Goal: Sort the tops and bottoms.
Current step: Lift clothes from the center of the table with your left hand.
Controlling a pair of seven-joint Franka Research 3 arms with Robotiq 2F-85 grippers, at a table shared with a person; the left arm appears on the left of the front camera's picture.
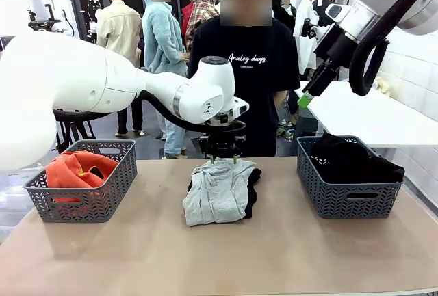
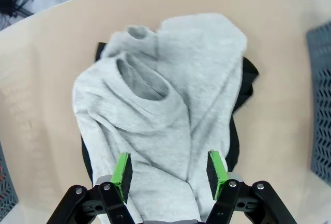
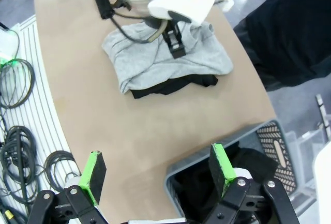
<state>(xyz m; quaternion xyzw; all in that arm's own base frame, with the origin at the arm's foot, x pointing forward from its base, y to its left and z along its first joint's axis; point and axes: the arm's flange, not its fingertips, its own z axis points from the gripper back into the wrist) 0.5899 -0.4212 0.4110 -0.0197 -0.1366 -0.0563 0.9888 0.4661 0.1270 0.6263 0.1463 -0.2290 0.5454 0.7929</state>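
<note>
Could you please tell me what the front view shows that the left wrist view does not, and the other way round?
Front, not left wrist: the orange hoodie in the left basket, the black bottoms in the right basket, the person across the table, the raised right end effector. Left wrist, not front: the grey sweatshirt's neck opening from above, and the left end effector's green pads spread over the fabric. Both: the grey sweatshirt on a black garment on the table, the left end effector over it.

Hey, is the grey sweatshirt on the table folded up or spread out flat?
Folded, loosely: the grey sweatshirt is doubled into a rumpled bundle lying on a black garment, not laid flat.
</note>
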